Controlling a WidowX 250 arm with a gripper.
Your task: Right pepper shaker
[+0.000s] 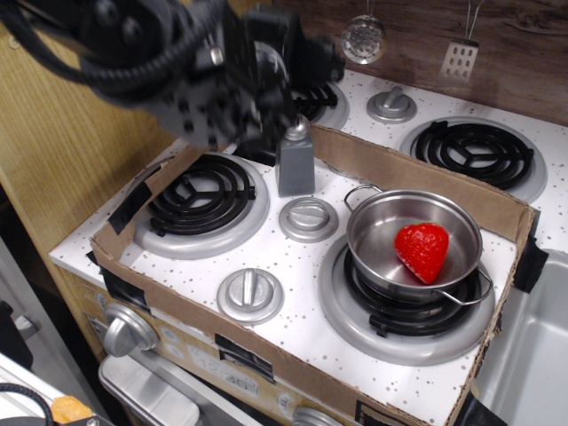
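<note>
The pepper shaker [295,164] is a small grey boxy bottle with a shiny rounded cap. It stands upright by itself on the speckled stove top, between the front left burner [202,197] and the cardboard wall [417,173]. My gripper [266,102] is motion-blurred, raised just above and to the left of the shaker's cap. It is clear of the shaker and holds nothing. Its jaws look parted.
A round silver knob [308,217] lies right in front of the shaker and another [250,295] nearer the front edge. A steel pot [364,232] with a red strawberry [422,250] sits on the right burner. A wooden panel [71,151] stands at the left.
</note>
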